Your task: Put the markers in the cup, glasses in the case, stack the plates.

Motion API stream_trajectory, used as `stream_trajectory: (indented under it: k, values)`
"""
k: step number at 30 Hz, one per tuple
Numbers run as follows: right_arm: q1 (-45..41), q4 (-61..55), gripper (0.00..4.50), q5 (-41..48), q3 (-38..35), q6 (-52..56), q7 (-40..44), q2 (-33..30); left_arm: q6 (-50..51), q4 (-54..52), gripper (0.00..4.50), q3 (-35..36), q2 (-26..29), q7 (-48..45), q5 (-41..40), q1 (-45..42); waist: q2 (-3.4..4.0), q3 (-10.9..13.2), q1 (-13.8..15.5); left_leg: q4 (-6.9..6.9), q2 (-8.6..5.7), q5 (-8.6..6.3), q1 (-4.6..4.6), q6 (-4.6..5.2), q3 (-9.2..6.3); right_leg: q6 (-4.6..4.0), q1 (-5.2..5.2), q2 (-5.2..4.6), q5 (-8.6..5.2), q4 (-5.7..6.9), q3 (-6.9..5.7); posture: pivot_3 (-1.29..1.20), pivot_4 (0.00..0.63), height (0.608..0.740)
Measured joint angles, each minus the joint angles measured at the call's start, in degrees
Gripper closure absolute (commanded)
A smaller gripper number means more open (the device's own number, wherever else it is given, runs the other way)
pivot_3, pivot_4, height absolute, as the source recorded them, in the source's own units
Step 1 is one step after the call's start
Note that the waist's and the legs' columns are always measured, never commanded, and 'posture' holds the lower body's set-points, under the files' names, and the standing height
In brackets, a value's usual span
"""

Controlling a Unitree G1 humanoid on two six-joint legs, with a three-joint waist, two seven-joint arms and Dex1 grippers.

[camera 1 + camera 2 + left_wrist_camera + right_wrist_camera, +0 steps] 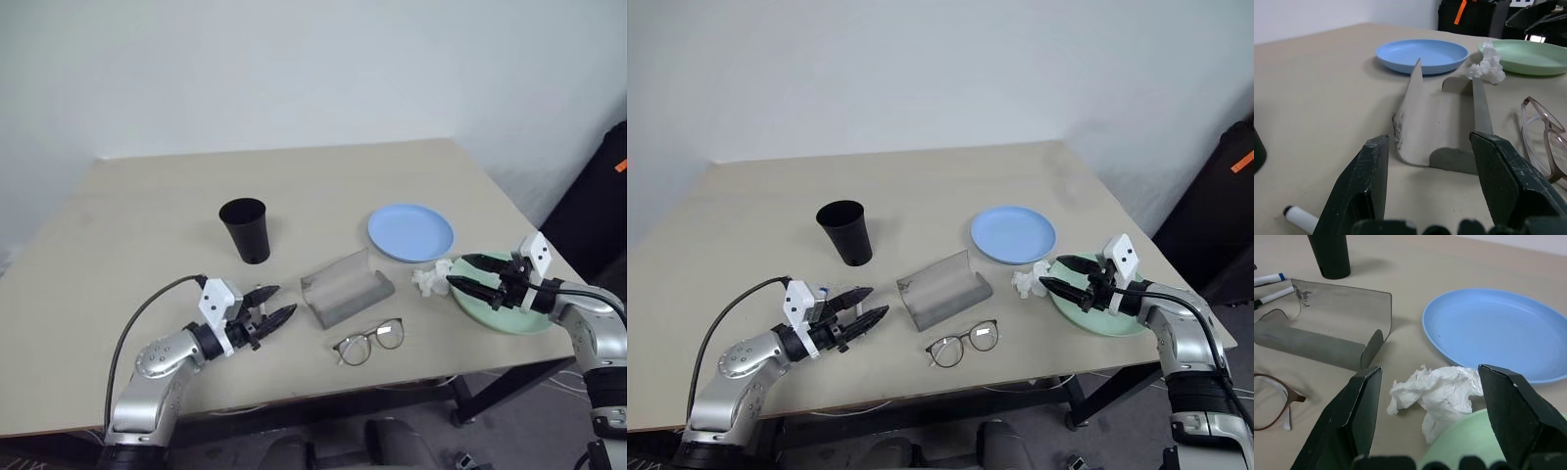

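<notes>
The black cup (pixel 245 228) stands upright at mid-table. In front of it lies the grey case (pixel 346 287) with its lid open, and the glasses (pixel 369 341) rest just before it near the table's front edge. The light blue plate (pixel 410 232) and the mint green plate (pixel 511 319) lie apart on the right. Two markers (pixel 1273 295) lie side by side left of the case, and one end (pixel 1300 217) shows under my left gripper (pixel 284 300), which is open and points at the case. My right gripper (pixel 457 270) is open over the green plate's left rim.
A crumpled white tissue (pixel 429 278) lies between the two plates, right in front of my right gripper's fingertips. The table's right edge (pixel 509 206) runs close to the right of the plates. A cable trails from my left arm over the table's front left.
</notes>
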Motion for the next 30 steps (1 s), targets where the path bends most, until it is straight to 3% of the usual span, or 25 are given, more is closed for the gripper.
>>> stream_trajectory:
  k: [11, 18, 30]
  values:
    - [-2.0, 0.4, 1.10, -0.5, 0.0, 0.3, 0.7, -1.8, -1.2, -0.6, 1.79, -0.1, -1.2, 1.1, 0.1, 1.5, -0.01, 0.0, 0.0, 0.00, -0.01, -0.07, 0.00, -0.13, -0.01, 0.00, 0.00, 0.00, 0.00, 0.00, 0.01, 0.00, 0.000, 0.740]
    - [1.6, -1.8, 1.10, -1.9, 0.1, 1.5, -1.7, -2.6, -1.1, 0.1, 1.79, -0.2, -1.3, 1.0, 0.0, -1.6, -0.01, 0.0, 0.0, 0.00, -0.04, -0.07, -0.01, -0.12, 0.01, 0.00, 0.01, 0.00, 0.00, -0.01, 0.00, 0.00, 0.000, 0.740]
    - [4.5, -11.5, 1.10, 0.0, 0.1, 11.1, -5.1, -2.3, -1.1, 2.7, 1.79, 0.0, 0.0, -0.2, 0.1, -3.0, 0.00, 0.0, 0.0, 0.02, 0.00, -0.08, 0.01, -0.14, -0.03, 0.00, -0.01, 0.00, 0.00, -0.02, 0.02, 0.00, 0.000, 0.740]
